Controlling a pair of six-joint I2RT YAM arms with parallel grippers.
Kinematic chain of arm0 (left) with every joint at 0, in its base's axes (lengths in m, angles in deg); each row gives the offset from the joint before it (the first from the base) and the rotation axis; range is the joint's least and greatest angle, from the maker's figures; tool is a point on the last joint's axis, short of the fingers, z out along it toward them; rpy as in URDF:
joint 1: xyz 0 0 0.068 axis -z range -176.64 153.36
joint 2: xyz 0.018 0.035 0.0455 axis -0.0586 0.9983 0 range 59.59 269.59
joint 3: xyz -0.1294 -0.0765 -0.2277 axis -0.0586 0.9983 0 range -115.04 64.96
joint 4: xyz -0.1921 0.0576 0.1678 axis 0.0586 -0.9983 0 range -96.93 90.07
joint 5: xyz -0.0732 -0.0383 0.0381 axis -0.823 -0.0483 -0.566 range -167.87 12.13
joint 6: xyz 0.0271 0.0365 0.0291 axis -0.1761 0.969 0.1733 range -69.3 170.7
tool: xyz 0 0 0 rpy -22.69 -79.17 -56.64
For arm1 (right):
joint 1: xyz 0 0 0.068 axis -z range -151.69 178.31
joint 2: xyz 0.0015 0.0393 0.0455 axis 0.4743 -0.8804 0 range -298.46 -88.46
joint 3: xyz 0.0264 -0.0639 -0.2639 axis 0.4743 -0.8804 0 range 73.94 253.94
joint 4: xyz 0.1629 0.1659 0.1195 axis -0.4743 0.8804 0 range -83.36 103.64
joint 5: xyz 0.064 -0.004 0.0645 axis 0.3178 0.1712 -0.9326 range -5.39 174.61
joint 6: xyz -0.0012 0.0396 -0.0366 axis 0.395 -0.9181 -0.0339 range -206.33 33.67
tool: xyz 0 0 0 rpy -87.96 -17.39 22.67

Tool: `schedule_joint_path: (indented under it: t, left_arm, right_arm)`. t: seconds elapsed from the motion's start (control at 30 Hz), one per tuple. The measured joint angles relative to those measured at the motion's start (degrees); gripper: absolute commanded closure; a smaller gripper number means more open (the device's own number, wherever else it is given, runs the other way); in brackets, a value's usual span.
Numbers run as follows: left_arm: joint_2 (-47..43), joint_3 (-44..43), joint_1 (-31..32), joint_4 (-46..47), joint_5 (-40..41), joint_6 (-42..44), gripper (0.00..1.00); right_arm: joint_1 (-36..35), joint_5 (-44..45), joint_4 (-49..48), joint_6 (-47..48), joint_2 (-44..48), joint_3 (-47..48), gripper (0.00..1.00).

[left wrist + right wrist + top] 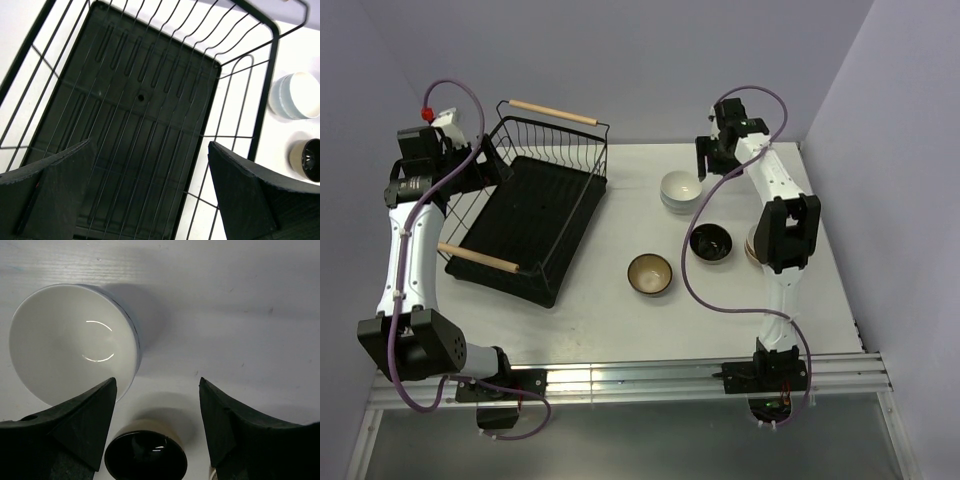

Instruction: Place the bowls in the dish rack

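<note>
Everything turns on the white bowl [680, 188], which in the top view sits just beside the right gripper [706, 160] at about 7 o'clock, seemingly nested on a second white one. In the right wrist view the same bowl [70, 345] lies at 10 o'clock from the right gripper [157, 383], its near rim reaching past the left-hand fingertip [102, 405], into the gap between the jaws. The jaws stand partway apart mostly over bare table [620, 320] and hold nothing. The bowl is round, so no long axis constrains the grasp; what likely matters is that one finger comes inside the rim. The black bowl [146, 455] sits at 6 o'clock, back toward the wrist, and from above the brown bowl [650, 273] lies at 7 o'clock of the black one, while a cream bowl [750, 245] shows only as a sliver behind the right forearm. All the bowls are nearer the right arm – it reaches out to the far side with the wrist bent down. The dish rack [535, 210], empty, lies at 9 o'clock from the bowls, its long axis running 1 to 7 o'clock; the left gripper [149, 145] hangs over its interior, jaws wide and empty – that arm is bent up along the rack's left side
</note>
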Motion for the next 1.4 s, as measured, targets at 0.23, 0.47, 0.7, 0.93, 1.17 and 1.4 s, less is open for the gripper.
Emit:
schedule_joint_path:
  t: [0.23, 0.47, 0.7, 0.93, 1.17, 1.4]
  left_arm:
    - [0.07, 1.31, 0.02, 0.17, 0.76, -0.11, 0.01]
    - [0.04, 2.38, 0.04, 1.42, 0.72, -0.04, 0.0]
    - [0.04, 2.91, 0.04, 2.08, 0.31, 0.04, 0.01]
    - [0.44, 3.85, 0.04, 2.38, -0.24, 0.04, 0.01]
    - [1.42, 3.85, 0.04, 2.47, -0.39, 0.02, 0.01]
    - [1.51, 3.87, 0.04, 2.51, -0.55, 0.0, 0.01]
  right_arm:
    - [-0.61, -0.37, -0.61, -0.98, -1.75, 0.11, 0.32]
    - [-1.79, -0.72, -1.05, -1.42, -4.26, 0.42, 0.46]
    - [-2.19, -1.33, -1.05, -1.79, -5.14, 0.42, 0.58]
    - [-2.38, -2.14, -0.98, -2.01, -7.48, 0.48, 0.75]
    - [-2.38, -2.05, -1.03, -2.29, -7.96, 0.48, 0.74]
    - [-2.4, -2.25, -0.55, -3.13, -7.96, 0.81, 0.48]
